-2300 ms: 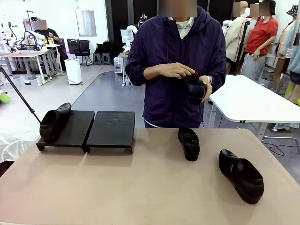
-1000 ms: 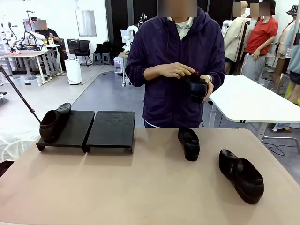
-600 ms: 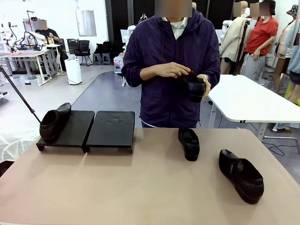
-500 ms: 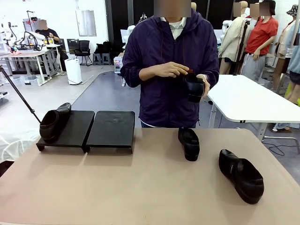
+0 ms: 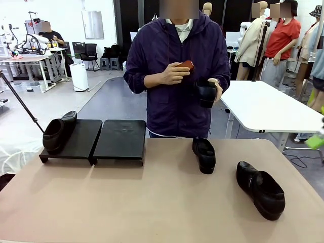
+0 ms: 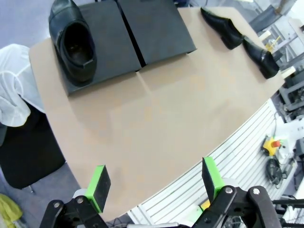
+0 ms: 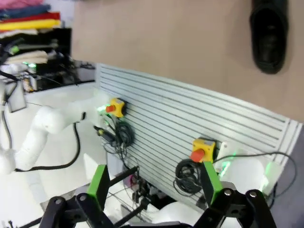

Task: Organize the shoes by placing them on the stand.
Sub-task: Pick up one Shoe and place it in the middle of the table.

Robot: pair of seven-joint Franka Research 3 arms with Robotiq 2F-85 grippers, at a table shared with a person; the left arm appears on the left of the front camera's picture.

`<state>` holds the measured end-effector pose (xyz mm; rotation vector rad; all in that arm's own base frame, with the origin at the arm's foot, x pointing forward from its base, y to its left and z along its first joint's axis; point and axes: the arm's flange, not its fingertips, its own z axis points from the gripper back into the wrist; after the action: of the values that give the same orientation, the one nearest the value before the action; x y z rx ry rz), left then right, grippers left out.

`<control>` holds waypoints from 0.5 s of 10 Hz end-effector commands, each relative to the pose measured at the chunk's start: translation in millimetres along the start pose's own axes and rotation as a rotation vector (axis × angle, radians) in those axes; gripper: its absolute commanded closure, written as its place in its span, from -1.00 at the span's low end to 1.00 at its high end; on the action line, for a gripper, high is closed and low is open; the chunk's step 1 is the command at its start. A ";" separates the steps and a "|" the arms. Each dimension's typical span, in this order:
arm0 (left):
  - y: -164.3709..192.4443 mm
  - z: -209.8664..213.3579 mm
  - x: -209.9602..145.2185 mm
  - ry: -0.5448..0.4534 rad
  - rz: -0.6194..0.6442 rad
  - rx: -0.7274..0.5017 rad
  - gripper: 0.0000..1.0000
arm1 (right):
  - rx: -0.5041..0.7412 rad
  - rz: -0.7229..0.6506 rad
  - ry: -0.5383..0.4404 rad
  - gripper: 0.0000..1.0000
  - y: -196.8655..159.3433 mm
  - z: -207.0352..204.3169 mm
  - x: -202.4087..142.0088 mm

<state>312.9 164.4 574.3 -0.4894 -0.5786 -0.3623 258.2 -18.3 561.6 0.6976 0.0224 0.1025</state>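
One black shoe (image 5: 58, 132) lies on the left platform of the stand (image 5: 81, 144); the right platform (image 5: 120, 139) is bare. Two more shoes (image 5: 204, 154) (image 5: 261, 190) rest on the tan table to the right. Across the table, a person holds a fourth shoe (image 5: 206, 93) in one hand. My left gripper (image 6: 154, 183) hangs open high above the table's near edge, looking down on the shoe on the stand (image 6: 73, 40) and the stand's bare platform (image 6: 156, 28). My right gripper (image 7: 154, 185) is open over the robot's base, with one shoe (image 7: 269, 35) at the picture's top.
The person's other hand holds a reddish-brown brush (image 5: 186, 65) at chest height. The broad tan tabletop (image 5: 152, 202) lies between stand and loose shoes. Below the table edge runs a slotted metal base with yellow stop buttons (image 7: 115, 108) (image 7: 202, 149).
The person has lifted the brush off the held shoe up to chest height and shifted slightly left. The shoes on the table and stand have not moved.
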 end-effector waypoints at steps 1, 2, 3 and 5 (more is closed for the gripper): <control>-0.8 1.9 0.2 0.010 0.012 0.000 -1.00 | -0.167 -0.070 0.061 -1.00 42.8 -40.6 2.0; -0.8 1.9 0.2 0.010 0.012 0.000 -1.00 | -0.254 -0.079 0.074 -1.00 64.0 -73.1 0.5; -0.8 1.9 0.2 0.010 0.012 0.000 -1.00 | -0.325 -0.068 0.033 -1.00 78.3 -105.9 6.5; -0.8 1.9 0.2 0.010 0.012 0.000 -1.00 | -0.241 -0.056 0.060 -1.00 69.3 -79.4 2.3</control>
<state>313.0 164.4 574.3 -0.4896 -0.5781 -0.3624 244.8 127.2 523.5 0.3629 0.1034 0.1117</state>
